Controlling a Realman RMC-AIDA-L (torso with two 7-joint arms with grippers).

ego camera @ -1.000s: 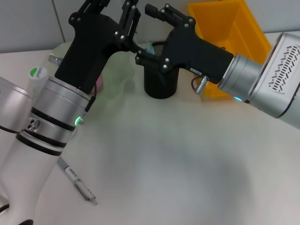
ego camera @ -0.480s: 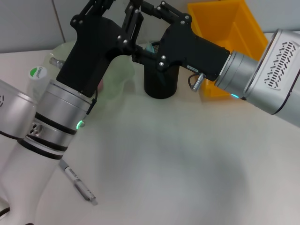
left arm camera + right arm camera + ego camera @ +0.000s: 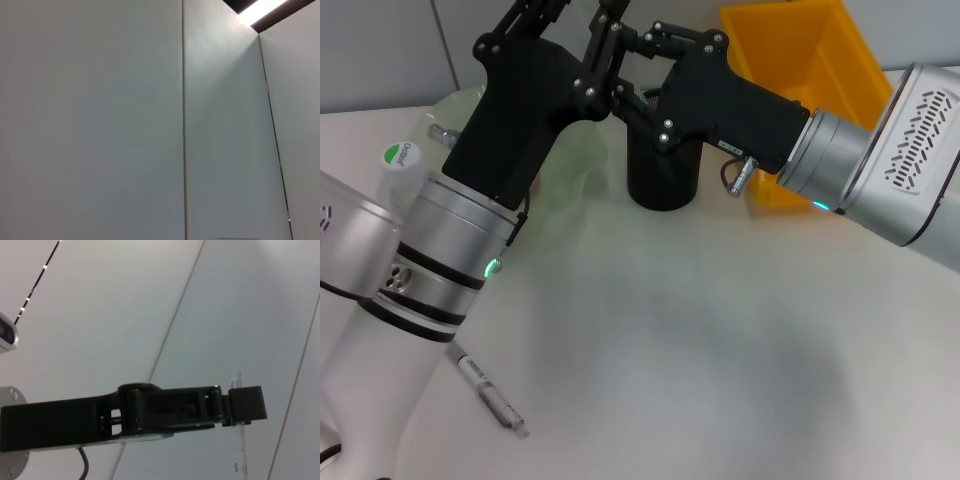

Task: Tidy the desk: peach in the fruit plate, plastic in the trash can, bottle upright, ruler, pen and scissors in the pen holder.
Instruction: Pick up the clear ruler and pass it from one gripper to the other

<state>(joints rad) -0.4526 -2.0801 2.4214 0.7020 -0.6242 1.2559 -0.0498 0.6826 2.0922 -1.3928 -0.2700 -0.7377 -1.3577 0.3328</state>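
Your surface has loads of open room mid-frame. Both arms crowd top centre over the pen holder, I'd guess handing over the ruler. Left gripper: can't tell if it's spread. Right gripper: partly open. Trash can sits upper right, pen lower left.
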